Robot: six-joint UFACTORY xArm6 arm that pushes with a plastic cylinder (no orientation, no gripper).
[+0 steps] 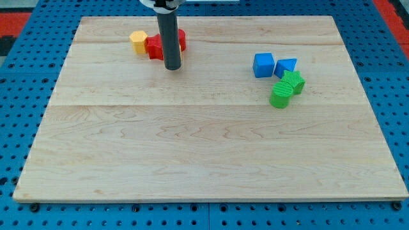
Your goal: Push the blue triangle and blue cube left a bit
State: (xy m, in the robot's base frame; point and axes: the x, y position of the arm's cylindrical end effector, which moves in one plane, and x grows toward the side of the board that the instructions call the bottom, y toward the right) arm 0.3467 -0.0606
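A blue cube [262,65] sits on the wooden board [204,147] at the view's upper right. A blue triangle [286,66] lies right next to it on its right side, touching or nearly touching. My tip [173,67] rests on the board at the view's upper left of centre, far to the left of both blue blocks, about 140 pixels from the cube. The rod rises from it to the view's top edge.
Two green blocks, one [294,81] just below the blue triangle and one [280,96] lower left of it, touch each other. A red block [156,46] lies behind my rod, with a yellow block [138,41] on its left. Blue pegboard surrounds the board.
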